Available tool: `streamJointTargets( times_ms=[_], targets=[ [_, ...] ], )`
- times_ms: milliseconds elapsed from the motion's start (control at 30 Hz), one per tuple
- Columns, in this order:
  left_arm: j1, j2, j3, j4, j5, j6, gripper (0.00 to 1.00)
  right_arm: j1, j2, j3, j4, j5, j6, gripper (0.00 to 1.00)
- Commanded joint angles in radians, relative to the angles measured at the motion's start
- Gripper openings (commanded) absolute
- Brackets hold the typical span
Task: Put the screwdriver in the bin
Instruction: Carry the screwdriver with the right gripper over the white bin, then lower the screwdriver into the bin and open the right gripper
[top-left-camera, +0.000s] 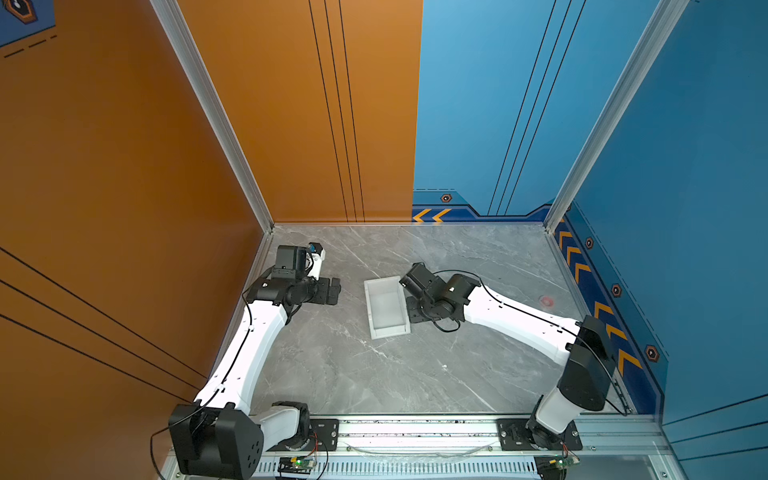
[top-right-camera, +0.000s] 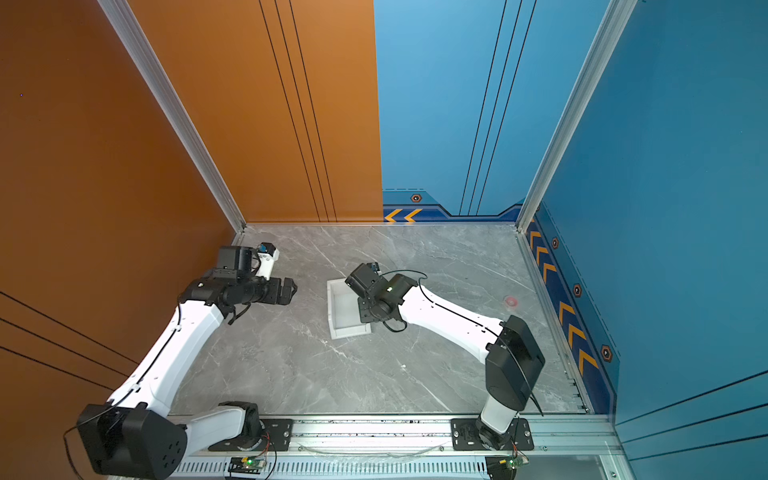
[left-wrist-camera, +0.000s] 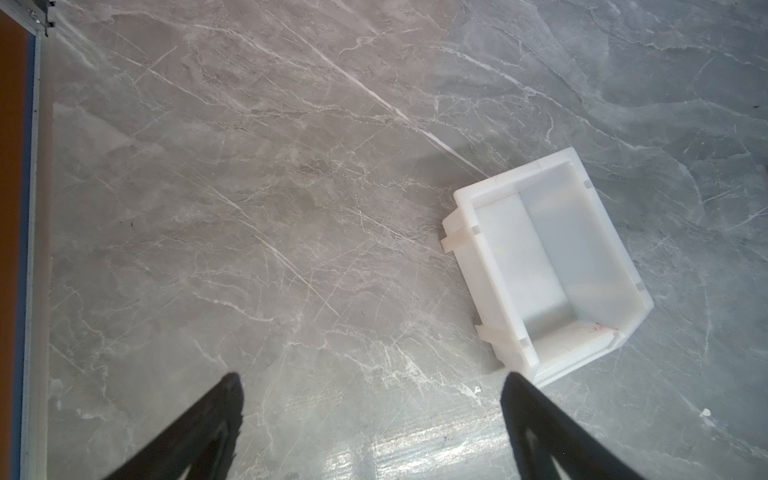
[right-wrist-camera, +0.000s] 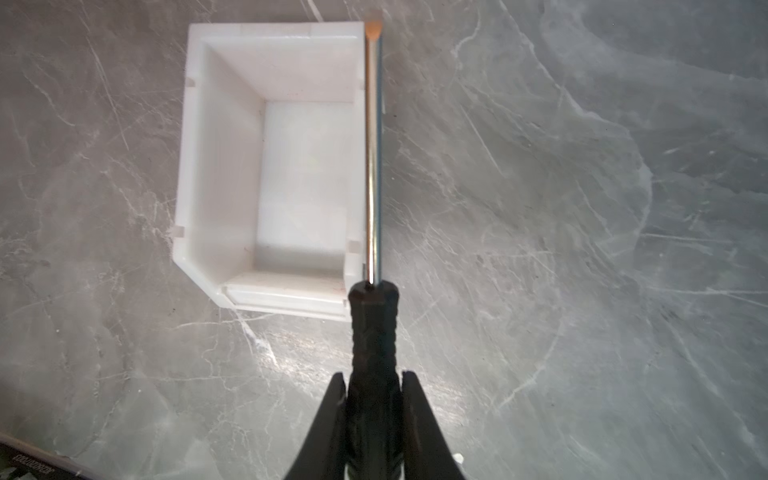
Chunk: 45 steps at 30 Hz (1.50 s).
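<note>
The white bin (right-wrist-camera: 195, 166) stands open and empty on the grey marble table, seen in both top views (top-left-camera: 371, 307) (top-right-camera: 332, 309) and in the left wrist view (left-wrist-camera: 498, 257). My right gripper (right-wrist-camera: 372, 382) is shut on the black handle of the screwdriver (right-wrist-camera: 372, 328). Its shiny shaft (right-wrist-camera: 372, 166) runs above one long wall of the bin, and the tip reaches past the far rim. In both top views the right wrist (top-left-camera: 432, 295) hovers at the bin's right side and hides the screwdriver. My left gripper (left-wrist-camera: 372, 380) (top-left-camera: 337, 291) (top-right-camera: 294, 289) is open and holds nothing, left of the bin.
An orange wall stands on the left and blue walls at the back and right, edged by aluminium posts. A small pink mark (top-left-camera: 547, 301) lies on the table at the right. A metal rail (top-left-camera: 415, 432) with both arm bases runs along the front edge.
</note>
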Motion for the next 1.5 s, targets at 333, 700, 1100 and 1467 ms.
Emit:
streamJointTargets(
  times_ms=[333, 700, 1100, 1467],
  targets=[
    [0.022, -0.015, 0.024, -0.024, 0.023, -0.01, 0.98, 0.019, 0.253, 0.209, -0.035, -0.063, -0.114, 0.16],
    [0.025, -0.014, 0.028, -0.025, 0.026, -0.012, 0.98, 0.018, 0.373, 0.275, -0.041, -0.083, -0.174, 0.16],
    [0.025, -0.013, 0.03, -0.025, 0.027, -0.018, 0.98, 0.009, 0.467, 0.36, -0.047, -0.086, -0.21, 0.17],
    [0.025, -0.014, 0.03, -0.025, 0.033, -0.015, 0.98, -0.003, 0.542, 0.402, -0.047, -0.082, -0.217, 0.19]
  ],
)
